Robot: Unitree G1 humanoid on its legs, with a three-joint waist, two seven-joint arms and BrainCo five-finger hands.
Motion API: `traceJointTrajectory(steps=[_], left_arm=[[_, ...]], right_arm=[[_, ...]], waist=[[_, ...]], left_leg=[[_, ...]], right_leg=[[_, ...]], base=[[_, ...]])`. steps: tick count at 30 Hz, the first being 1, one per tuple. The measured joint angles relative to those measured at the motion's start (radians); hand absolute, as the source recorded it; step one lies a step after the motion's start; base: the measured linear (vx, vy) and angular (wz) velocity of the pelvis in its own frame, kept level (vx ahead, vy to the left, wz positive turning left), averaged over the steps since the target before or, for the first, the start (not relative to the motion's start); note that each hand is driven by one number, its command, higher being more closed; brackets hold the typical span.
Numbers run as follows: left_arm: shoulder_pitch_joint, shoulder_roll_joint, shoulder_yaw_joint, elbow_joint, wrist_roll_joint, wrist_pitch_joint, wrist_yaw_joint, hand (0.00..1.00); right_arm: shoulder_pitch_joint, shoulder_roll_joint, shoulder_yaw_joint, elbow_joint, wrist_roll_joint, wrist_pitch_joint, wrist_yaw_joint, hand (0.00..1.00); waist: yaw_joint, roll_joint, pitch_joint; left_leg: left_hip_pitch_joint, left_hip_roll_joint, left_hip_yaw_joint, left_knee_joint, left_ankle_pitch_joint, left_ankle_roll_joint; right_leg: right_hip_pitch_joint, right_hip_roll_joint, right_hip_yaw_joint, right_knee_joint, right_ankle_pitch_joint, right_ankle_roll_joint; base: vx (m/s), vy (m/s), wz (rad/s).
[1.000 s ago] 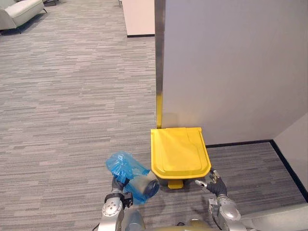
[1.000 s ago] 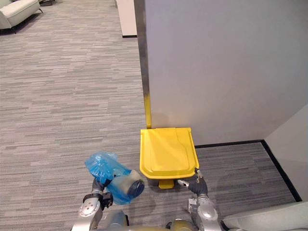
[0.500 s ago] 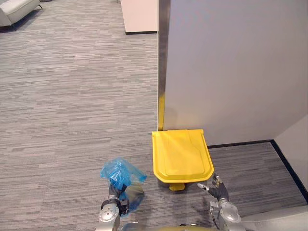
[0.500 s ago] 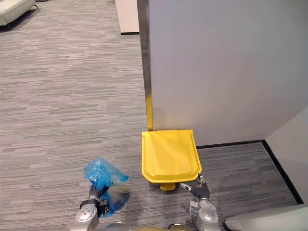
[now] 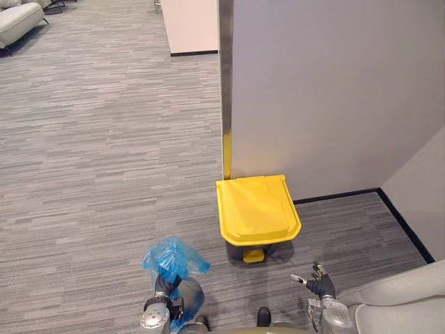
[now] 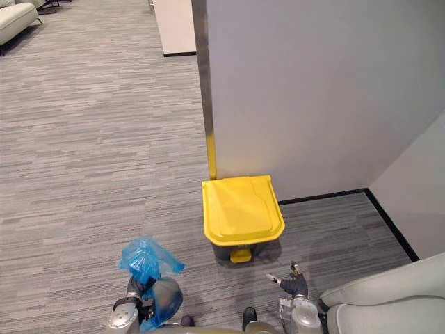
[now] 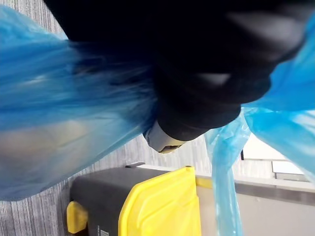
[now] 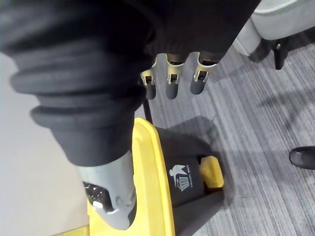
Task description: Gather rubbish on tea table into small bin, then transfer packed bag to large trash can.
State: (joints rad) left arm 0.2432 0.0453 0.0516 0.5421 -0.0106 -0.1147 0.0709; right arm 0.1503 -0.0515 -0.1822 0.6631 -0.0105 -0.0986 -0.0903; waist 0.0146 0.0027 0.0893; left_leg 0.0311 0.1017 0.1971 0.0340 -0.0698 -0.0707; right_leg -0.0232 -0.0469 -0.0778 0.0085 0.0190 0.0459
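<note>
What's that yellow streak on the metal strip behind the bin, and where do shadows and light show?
Left eye view: the bin's yellow lid mirrors in the shiny metal strip, and a soft shadow lies on the carpet beside it. Left wrist view: light glows through the blue bag gripped by the left hand.

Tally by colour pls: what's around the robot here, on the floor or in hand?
Blue: 1, the rubbish bag, with the left hand fingers closed round its neck.
Yellow-lidded: 1, the trash can, lid shut, against the wall.
Pale grey: 2, the far seat and the near seat.
Total: 4
</note>
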Motion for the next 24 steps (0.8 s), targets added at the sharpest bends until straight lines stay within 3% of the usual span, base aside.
traceJointTrajectory(steps=[4,8,10,13,16,17,19,20,21,22,23,24], left_arm=[[0.015,0.011,0.002,-0.001,0.0,0.0,0.001,1.0],[0.002,0.011,0.003,-0.007,-0.005,0.0,0.0,1.0],[-0.024,0.008,-0.01,-0.087,-0.017,0.006,-0.001,1.0],[-0.103,-0.007,-0.065,-0.168,-0.171,-0.037,0.015,1.0],[-0.163,-0.017,-0.103,-0.204,-0.179,-0.051,0.042,1.0],[-0.174,-0.021,-0.111,-0.21,-0.179,-0.051,0.046,1.0],[-0.179,0.011,-0.098,-0.184,-0.18,-0.065,0.052,1.0],[-0.186,0.022,-0.076,-0.118,-0.162,-0.068,0.05,1.0],[-0.186,0.03,-0.036,-0.047,-0.112,-0.037,0.043,1.0],[-0.18,0.03,-0.028,-0.019,-0.117,-0.034,0.037,1.0],[-0.168,0.028,-0.009,0.029,-0.127,-0.021,0.031,1.0],[-0.166,0.029,-0.012,0.03,-0.127,-0.018,0.028,1.0]], right_arm=[[-0.017,0.001,0.0,0.0,0.0,0.001,-0.002,0.0],[-0.047,0.0,0.001,-0.002,0.0,0.011,-0.004,0.0],[-0.062,0.0,0.006,-0.003,-0.002,0.012,-0.006,0.0],[-0.07,0.001,0.019,-0.008,-0.001,0.011,-0.019,0.0],[-0.085,0.008,0.025,-0.012,0.001,0.01,-0.025,0.0],[-0.069,0.013,0.02,-0.021,0.002,0.011,-0.03,0.0],[-0.066,0.017,0.012,-0.024,0.008,0.013,-0.041,0.0],[-0.069,0.016,-0.014,-0.025,0.02,0.015,-0.042,0.0],[-0.07,0.007,-0.03,-0.025,0.041,0.016,-0.045,0.0],[-0.07,0.003,-0.036,-0.026,0.045,0.016,-0.047,0.0],[-0.079,-0.021,-0.049,-0.041,0.05,0.019,-0.056,0.0],[-0.081,-0.031,-0.051,-0.061,0.05,0.019,-0.058,0.0]], waist=[[0.002,-0.004,-0.002],[0.002,-0.004,0.0],[0.004,-0.005,0.002],[0.0,-0.004,0.011],[-0.013,-0.004,0.066],[-0.022,-0.004,0.095],[-0.016,-0.018,0.111],[-0.015,-0.024,0.116],[-0.017,-0.031,0.12],[-0.018,-0.034,0.123],[-0.016,-0.023,0.136],[-0.005,-0.003,0.146]], left_leg=[[-0.002,0.0,0.022,0.02,-0.004,0.007],[-0.015,0.001,0.04,0.068,-0.035,0.019],[-0.024,0.005,0.051,0.105,-0.074,0.025],[-0.052,0.004,0.053,0.201,-0.137,0.04],[-0.009,0.006,0.05,0.257,-0.204,0.076],[0.014,0.004,0.049,0.292,-0.237,0.087],[0.015,0.013,0.047,0.361,-0.288,0.088],[0.002,0.016,0.048,0.394,-0.315,0.086],[0.004,0.014,0.047,0.438,-0.347,0.082],[0.006,0.012,0.042,0.459,-0.364,0.076],[0.016,0.026,0.02,0.513,-0.418,0.062],[0.02,0.035,0.016,0.515,-0.426,0.057]], right_leg=[[-0.016,0.008,0.033,0.012,0.004,0.009],[-0.031,0.011,0.065,0.023,0.009,0.003],[-0.045,0.012,0.081,0.048,-0.005,0.015],[-0.115,-0.006,0.087,0.224,-0.079,0.032],[-0.231,-0.034,0.059,0.543,-0.121,0.075],[-0.273,-0.044,0.029,0.627,-0.174,0.053],[-0.34,-0.042,-0.002,0.551,-0.183,0.044],[-0.361,-0.043,-0.046,0.4,-0.139,0.063],[-0.369,-0.052,-0.096,0.29,-0.105,0.07],[-0.367,-0.057,-0.11,0.277,-0.108,0.07],[-0.355,-0.048,-0.107,0.299,-0.066,0.052],[-0.357,-0.04,-0.108,0.315,-0.068,0.055]], base=[[0.14,0.02,-0.24],[0.12,0.034,-0.26],[0.05,0.059,-0.22],[-0.02,0.067,-0.1],[-0.05,0.082,-0.07],[-0.01,0.064,-0.08],[0.05,0.011,-0.04],[0.11,-0.049,0.2],[0.14,-0.079,0.28],[0.29,-0.144,0.38],[0.3,-0.119,0.23],[0.37,-0.119,0.23]])
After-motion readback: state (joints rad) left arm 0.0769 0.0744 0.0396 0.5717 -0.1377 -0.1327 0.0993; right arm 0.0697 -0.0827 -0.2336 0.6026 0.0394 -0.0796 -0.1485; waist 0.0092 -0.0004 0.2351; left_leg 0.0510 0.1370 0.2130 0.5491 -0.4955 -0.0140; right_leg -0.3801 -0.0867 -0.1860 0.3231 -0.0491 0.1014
